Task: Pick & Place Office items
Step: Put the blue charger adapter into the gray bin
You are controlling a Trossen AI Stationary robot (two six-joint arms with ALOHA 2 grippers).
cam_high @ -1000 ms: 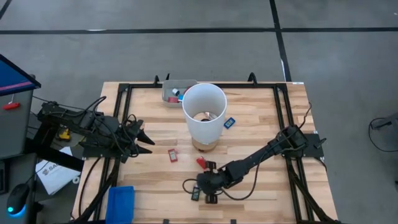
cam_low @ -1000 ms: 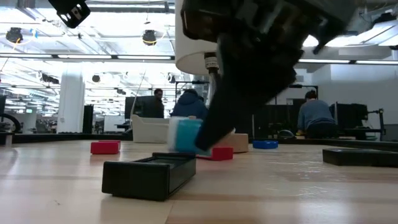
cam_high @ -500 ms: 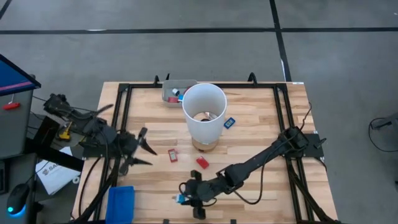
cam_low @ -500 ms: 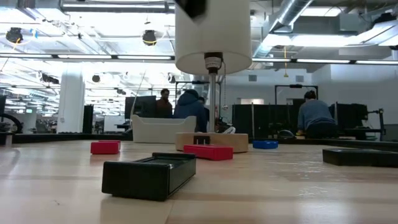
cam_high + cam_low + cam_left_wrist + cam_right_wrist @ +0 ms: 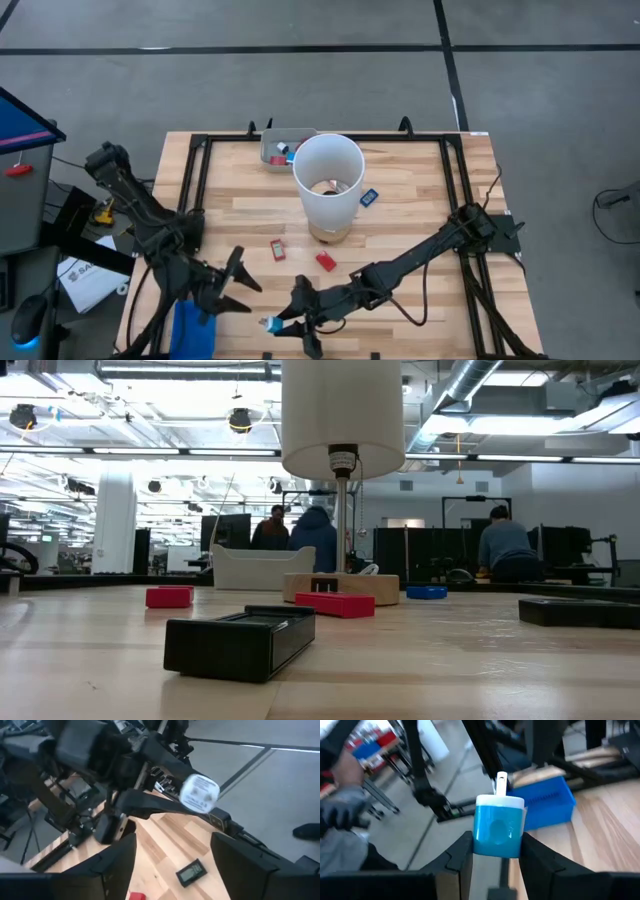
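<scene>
My right gripper (image 5: 285,320) hangs over the table's near edge, shut on a light blue piece with a white cap (image 5: 497,827). My left gripper (image 5: 238,284) stands open just to its left, above the blue tray (image 5: 192,330), with nothing between its fingers. Two red pieces (image 5: 278,250) (image 5: 325,262) lie flat on the wood before the white cylinder (image 5: 328,185). A blue piece (image 5: 368,197) lies to the cylinder's right. A black piece (image 5: 240,643) lies flat near the front, also in the left wrist view (image 5: 190,872). My right gripper pinches the light blue piece by its two opposite sides (image 5: 476,837) between its two fingers. The fingers lie nearly level, pointing toward the table's near left corner. The piece's white-capped end (image 5: 502,782) juts out beyond the fingertips. It is lifted clear of the table.
A grey tray (image 5: 278,150) with several small pieces stands at the far edge behind the cylinder. A black frame (image 5: 200,160) runs along the table's edges. People sit at desks in the room beyond the table (image 5: 505,550).
My right gripper has risen from the tabletop with the light blue piece and gone toward the near left corner; the piece is now lifted clear. My left gripper has swung from the left edge toward the near edge, rolled about its axis and opened wider.
</scene>
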